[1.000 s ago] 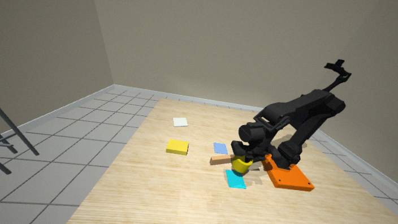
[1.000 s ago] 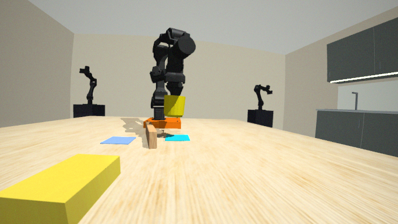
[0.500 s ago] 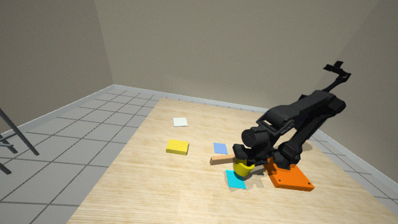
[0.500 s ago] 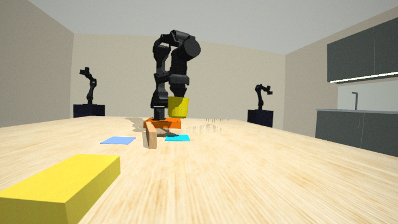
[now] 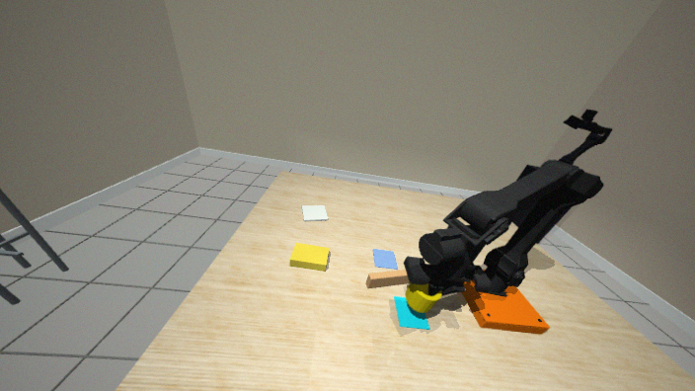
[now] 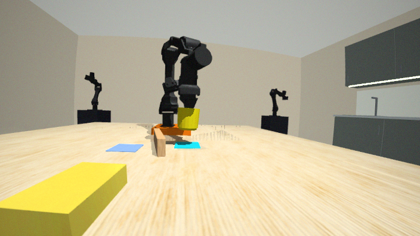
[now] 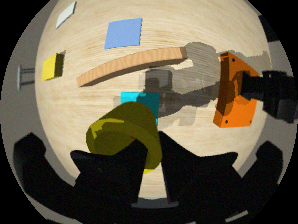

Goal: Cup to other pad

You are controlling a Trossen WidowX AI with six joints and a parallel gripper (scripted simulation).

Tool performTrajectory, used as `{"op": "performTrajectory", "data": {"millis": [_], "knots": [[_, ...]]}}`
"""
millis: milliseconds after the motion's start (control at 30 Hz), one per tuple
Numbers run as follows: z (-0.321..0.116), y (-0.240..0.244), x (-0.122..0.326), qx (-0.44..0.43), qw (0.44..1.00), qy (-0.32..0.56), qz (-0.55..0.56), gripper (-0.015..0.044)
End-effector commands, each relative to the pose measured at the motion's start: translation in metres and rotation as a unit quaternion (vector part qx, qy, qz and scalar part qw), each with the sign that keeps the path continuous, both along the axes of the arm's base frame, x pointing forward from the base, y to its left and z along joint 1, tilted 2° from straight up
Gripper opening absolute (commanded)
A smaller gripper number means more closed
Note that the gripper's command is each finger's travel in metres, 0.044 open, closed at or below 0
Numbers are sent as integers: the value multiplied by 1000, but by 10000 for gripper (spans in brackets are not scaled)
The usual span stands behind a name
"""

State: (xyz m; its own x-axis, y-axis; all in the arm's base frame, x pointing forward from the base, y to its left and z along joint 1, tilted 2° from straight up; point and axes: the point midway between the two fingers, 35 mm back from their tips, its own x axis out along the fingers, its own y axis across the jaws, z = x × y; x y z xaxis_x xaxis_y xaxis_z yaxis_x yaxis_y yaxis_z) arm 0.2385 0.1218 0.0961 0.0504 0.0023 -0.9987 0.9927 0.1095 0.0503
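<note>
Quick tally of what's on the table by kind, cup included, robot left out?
Flat pads: 3, light blue, cyan, white
Blocks: 2, yellow, wooden bar
Cups: 1, yellow cup, held above the table by the gripper
Total: 6

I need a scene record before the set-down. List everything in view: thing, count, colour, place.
Table: 1, light wood, carries everything below.
Cup: 1, yellow, held upright in the air above the cyan pad, not touching it.
Cyan pad: 1, cyan, flat on the table beneath the cup.
Blue pad: 1, light blue, flat, across the wooden block from the cyan pad.
Wooden block: 1, tan, lying between the two pads.
Yellow block: 1, yellow, further out on the table.
White tile: 1, white, beyond the yellow block.
Base plate: 1, orange, under the arm.
Marbles: hidden inside the cup, cannot count.
Arm: 1, black, bent over the cyan pad.
Pincer: 1, black, shut on the cup's rim.
</note>
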Motion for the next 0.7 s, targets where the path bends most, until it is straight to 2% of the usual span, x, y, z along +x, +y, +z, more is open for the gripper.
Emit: {"op": "performTrajectory", "data": {"millis": [0,667], "knots": [[-8,-1,0,-4,1000,3,-3,0],[-36,0,0,-4,1000,3,-3,0]]}}
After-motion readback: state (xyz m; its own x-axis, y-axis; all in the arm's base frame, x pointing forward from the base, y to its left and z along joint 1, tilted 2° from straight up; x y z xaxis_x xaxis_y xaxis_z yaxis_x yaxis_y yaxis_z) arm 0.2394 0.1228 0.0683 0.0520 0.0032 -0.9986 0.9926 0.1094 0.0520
